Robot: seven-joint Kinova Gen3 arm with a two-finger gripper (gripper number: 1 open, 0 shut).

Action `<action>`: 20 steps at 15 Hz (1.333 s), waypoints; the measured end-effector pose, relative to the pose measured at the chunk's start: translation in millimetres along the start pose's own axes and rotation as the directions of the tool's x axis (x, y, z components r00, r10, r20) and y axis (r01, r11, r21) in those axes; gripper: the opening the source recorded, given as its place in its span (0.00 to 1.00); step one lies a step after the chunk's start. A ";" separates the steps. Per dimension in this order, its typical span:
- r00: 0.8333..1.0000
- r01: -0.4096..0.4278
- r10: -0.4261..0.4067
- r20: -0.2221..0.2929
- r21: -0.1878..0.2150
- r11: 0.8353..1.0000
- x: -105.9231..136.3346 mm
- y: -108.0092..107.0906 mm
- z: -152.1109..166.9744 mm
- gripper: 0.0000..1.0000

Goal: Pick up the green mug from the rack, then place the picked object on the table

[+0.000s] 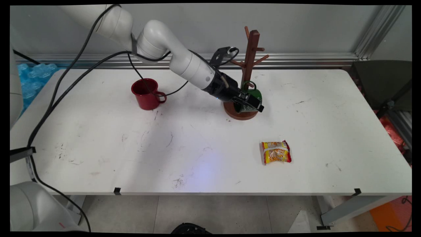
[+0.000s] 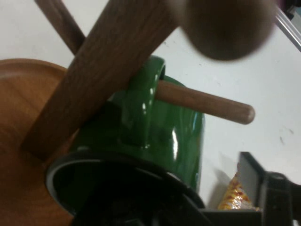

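A green mug [image 1: 254,97] is gripped at its rim by the gripper [image 1: 250,104], at the mug tree [image 1: 249,69] near the tabletop's far edge. Only the hand view shows its handle threaded on a peg [image 2: 207,105]. A red mug [image 1: 145,93] and snack packet [image 1: 276,152] are seen in the main view.

End effector [image 1: 251,103] is at the green mug [image 1: 255,95], low against the wooden mug tree [image 1: 249,65] at its round base. Red mug [image 1: 145,93] stands well left on the table [image 1: 197,144]; yellow-red snack packet [image 1: 276,152] lies nearer the front edge.
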 end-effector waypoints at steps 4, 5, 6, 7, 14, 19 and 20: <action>1.000 -0.005 0.005 -0.003 -0.001 1.000 -0.7 -0.1 3.1 0.00; 1.000 -0.007 0.007 -0.004 -0.002 1.000 -1.0 0.3 3.4 0.00; 1.000 -0.009 0.009 -0.004 -0.002 1.000 -1.3 1.0 3.4 0.00; 1.000 -0.010 0.010 -0.005 -0.003 1.000 -1.9 1.3 3.0 0.00; 0.999 -0.048 0.048 -0.021 -0.030 0.998 0.1 11.3 -5.5 0.00; 0.996 -0.082 0.080 -0.036 -0.053 0.995 1.0 20.3 -19.8 0.00; 0.996 -0.088 0.085 -0.038 -0.057 0.995 0.8 21.8 -22.5 0.00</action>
